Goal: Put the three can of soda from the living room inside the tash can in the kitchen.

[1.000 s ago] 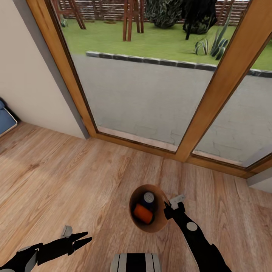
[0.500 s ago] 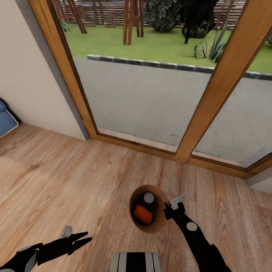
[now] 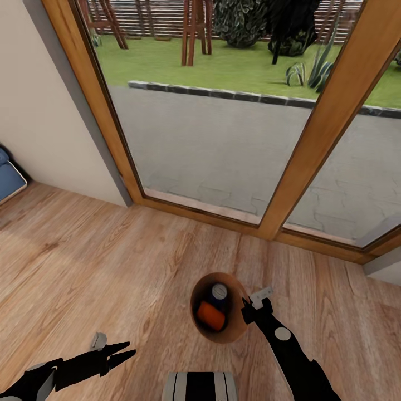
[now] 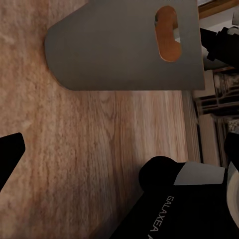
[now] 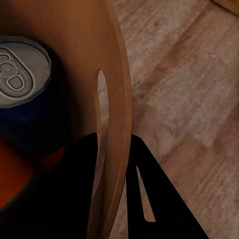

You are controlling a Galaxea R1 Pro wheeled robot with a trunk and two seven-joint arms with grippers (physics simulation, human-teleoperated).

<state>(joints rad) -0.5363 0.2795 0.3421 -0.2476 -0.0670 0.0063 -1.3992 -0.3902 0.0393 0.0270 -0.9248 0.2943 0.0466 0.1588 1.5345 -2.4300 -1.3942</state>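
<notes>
Cans: blue (image 3: pixel 219 292) at 12, orange (image 3: pixel 211 315) at 6 inside bin (image 3: pixel 236 328); my right claw (image 3: pixel 245 312) pinches its 3 o'clock rim, left claw (image 3: pixel 127 351) open, empty.

The head camera looks steeply down from above at the plank floor (image 3: pixel 111 267) and out through the glass doors (image 3: pixel 223 139). The left wrist camera sits low, facing sideways at the bin (image 4: pixel 124 50) from near. The right wrist camera is pressed close to the bin's rim (image 5: pixel 117 124). All three share the bin (image 3: pixel 220 314).

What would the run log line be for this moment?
right tool: shut on bin rim | blue can, orange can inside | left tool: free
</notes>
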